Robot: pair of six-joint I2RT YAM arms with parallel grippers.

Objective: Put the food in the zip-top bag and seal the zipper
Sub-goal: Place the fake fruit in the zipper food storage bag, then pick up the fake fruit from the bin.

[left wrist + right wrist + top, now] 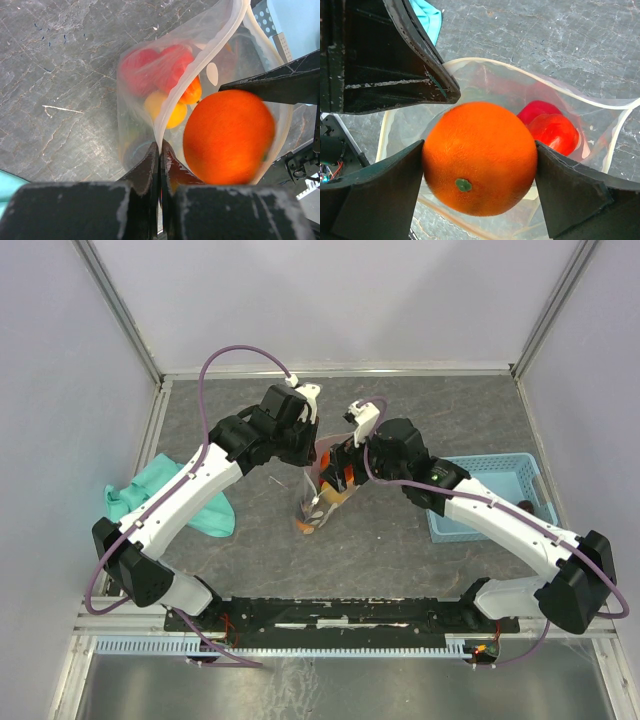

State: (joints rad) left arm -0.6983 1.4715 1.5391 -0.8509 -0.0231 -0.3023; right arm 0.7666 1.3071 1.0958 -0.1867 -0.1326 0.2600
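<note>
The clear dotted zip-top bag point(312, 490) hangs open at the table's middle. My left gripper point(160, 150) is shut on its whitish zipper rim point(200, 60) and holds the mouth up. My right gripper point(480, 160) is opening around a toy orange point(480, 157) in the bag's mouth; the orange also shows in the left wrist view point(227, 135). Inside the bag lie a red fruit point(552, 132), a yellow one point(162, 107) and a small orange one point(192, 92). The bag's rim shows in the right wrist view point(580, 97).
A teal cloth point(212, 513) lies at the left under the left arm. A blue plastic basket point(495, 500) stands at the right, with a dark item at its far edge. The right arm's fingers point(280, 82) cross the left wrist view.
</note>
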